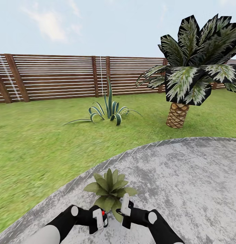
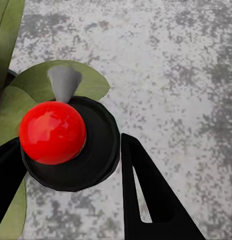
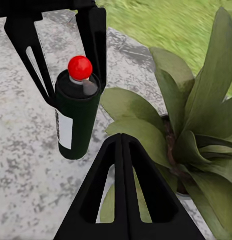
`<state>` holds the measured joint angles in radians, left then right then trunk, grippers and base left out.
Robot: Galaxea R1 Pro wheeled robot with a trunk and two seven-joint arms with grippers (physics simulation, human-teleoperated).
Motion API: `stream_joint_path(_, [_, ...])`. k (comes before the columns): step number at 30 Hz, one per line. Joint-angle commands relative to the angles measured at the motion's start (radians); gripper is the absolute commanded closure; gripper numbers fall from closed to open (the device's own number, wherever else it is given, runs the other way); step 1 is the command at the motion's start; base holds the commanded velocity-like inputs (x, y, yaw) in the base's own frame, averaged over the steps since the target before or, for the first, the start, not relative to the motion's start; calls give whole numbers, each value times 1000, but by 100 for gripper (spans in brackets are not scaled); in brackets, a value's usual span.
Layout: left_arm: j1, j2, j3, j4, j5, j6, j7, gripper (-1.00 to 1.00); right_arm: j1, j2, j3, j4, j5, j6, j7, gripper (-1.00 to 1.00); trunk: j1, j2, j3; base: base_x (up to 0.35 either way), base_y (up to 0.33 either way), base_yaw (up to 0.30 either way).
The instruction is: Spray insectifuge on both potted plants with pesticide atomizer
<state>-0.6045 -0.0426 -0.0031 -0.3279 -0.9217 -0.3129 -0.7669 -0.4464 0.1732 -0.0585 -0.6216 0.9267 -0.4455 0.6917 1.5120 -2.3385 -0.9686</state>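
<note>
A robot stands at the edge of a mottled grey paved round (image 1: 185,176) in a garden, both arms reaching forward over a small potted plant (image 1: 109,187) whose olive-green leaves spread low on the paving near the lawn (image 1: 33,142). The left gripper (image 1: 99,218) is closed around a dark green spray can (image 3: 75,117), its two black fingers (image 3: 93,35) pressing either side of the can's body; the can hangs upright just above the paving, its red button (image 2: 52,131) on top and its grey nozzle (image 2: 63,82) pointing toward the plant's leaves, right beside them. The right gripper (image 1: 126,208) hovers just beside the plant, on the other side from the can, its fingers (image 3: 123,195) brought together with nothing between them. Beyond the paving, a striped, spiky agave (image 1: 109,110) grows in the grass, and a scaly-trunked palm (image 1: 191,73) stands to the right of it. A brown slatted wooden fence (image 1: 63,76) closes off the lawn under a pale, lightly clouded sky (image 1: 97,23).
</note>
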Motion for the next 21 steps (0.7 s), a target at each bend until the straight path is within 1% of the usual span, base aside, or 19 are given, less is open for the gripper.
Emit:
stream_joint_path(1, [0,-7,1,0,-5,-3,4,100,-1,1,-6,-1,6,-4,6,100,0,0,-1,0,0,0])
stream_joint_path(7, [0,-38,-1,2,-5,-2,11,100,-1,1,-6,0,6,-4,6,100,0,0,-1,0,0,0])
stream_joint_path(9, [0,-41,-1,1,-5,-2,11,100,-1,1,-6,0,6,-4,6,100,0,0,-1,0,0,0])
stream_joint_path(13, [0,-58,-1,-2,-2,-2,12,100,-1,1,-6,0,6,-4,6,100,0,0,-1,0,0,0])
stream_joint_path(21, [-1,-73,-1,-7,-2,-3,11,100,-1,1,-6,0,6,-4,6,100,0,0,-1,0,0,0])
